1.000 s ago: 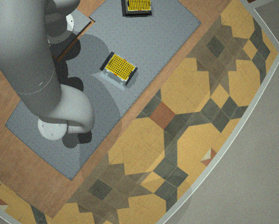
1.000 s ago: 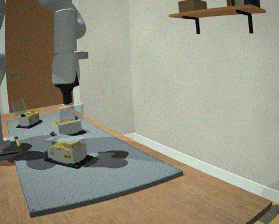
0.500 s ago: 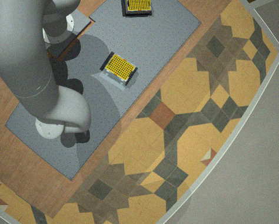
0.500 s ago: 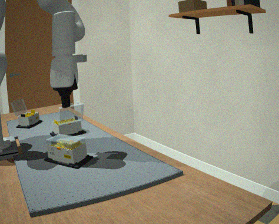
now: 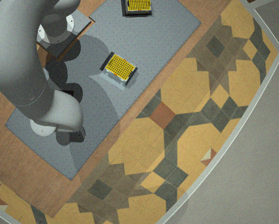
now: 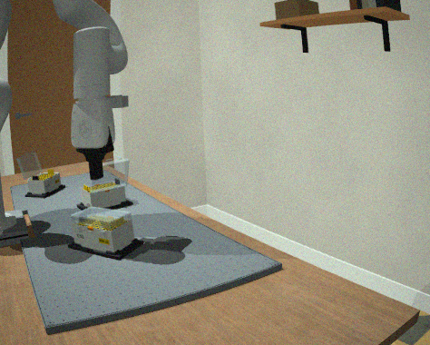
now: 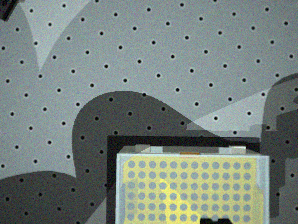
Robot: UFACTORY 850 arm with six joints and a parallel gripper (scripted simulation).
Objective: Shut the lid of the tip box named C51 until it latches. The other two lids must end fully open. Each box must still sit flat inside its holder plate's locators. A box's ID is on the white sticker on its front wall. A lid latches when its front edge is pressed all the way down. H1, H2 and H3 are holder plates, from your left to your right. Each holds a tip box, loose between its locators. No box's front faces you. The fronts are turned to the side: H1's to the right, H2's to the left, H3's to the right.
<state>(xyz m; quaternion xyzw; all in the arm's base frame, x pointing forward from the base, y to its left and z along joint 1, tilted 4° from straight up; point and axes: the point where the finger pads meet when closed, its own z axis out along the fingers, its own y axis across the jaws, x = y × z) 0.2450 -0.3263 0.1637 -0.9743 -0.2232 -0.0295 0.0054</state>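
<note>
In the exterior view the nearest tip box (image 6: pixel 102 241) (image 7: pixel 190 194) stands in its black holder plate, H3 (image 6: pixel 122 257) (image 7: pixel 112 175). Its sticker seems to start with C5; the last character is blurred. Its clear lid (image 6: pixel 102 213) is down over the yellow rack and looks level; whether it is latched I cannot tell. The arm hides this box in the top view. My gripper (image 6: pixel 96 178) (image 7: pixel 215 221) is shut and empty, above this box with a gap. The middle box (image 6: pixel 111 197) has its lid (image 6: pixel 122 169) standing open. The far box (image 6: pixel 43 186) also has its lid (image 6: pixel 29 164) open. Both look level.
The middle box's raised lid stands on its side toward the nearest box. The robot base (image 5: pixel 56 26) is beside the perforated grey board (image 5: pixel 165 32) (image 6: pixel 136 290). A wall shelf (image 6: pixel 336 17) hangs at the upper right in the exterior view.
</note>
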